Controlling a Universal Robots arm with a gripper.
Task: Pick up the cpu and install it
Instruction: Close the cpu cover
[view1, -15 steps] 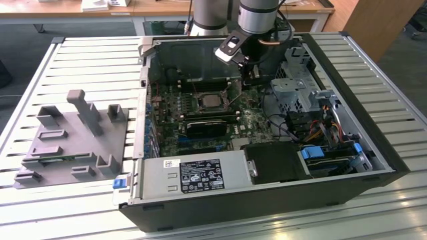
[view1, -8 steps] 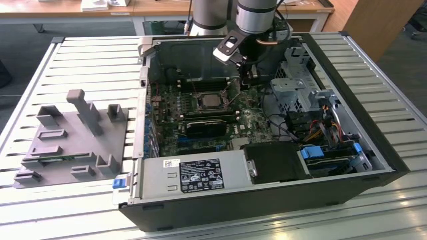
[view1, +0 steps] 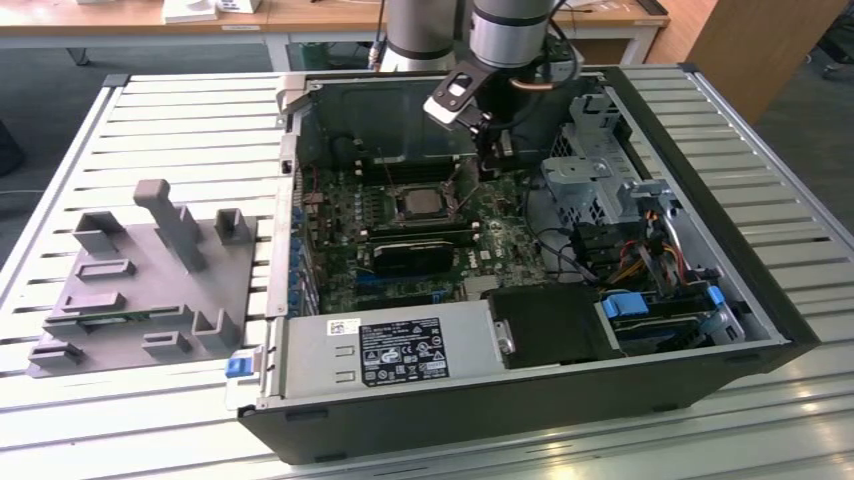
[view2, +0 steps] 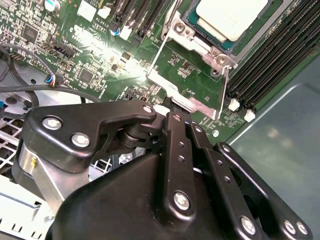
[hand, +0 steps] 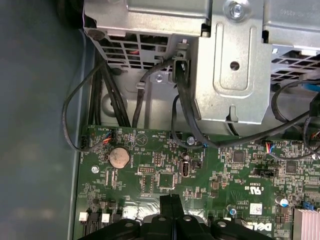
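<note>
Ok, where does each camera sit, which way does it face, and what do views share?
Exterior view: off the arm, looking down into the open black computer case; arm and gripper show.
Second wrist view: on the arm, facing the silvery square cpu; gripper shows.
First wrist view: on the arm, facing the grey metal drive cage; gripper shows.
All share the green motherboard.

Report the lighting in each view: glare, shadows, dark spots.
Exterior view: light glares off the table slats nearest the camera; the case interior lies shaded. Second wrist view: a bright reflection washes the motherboard, and the cpu shines pale. First wrist view: the pincer is a dark shape under even light.
</note>
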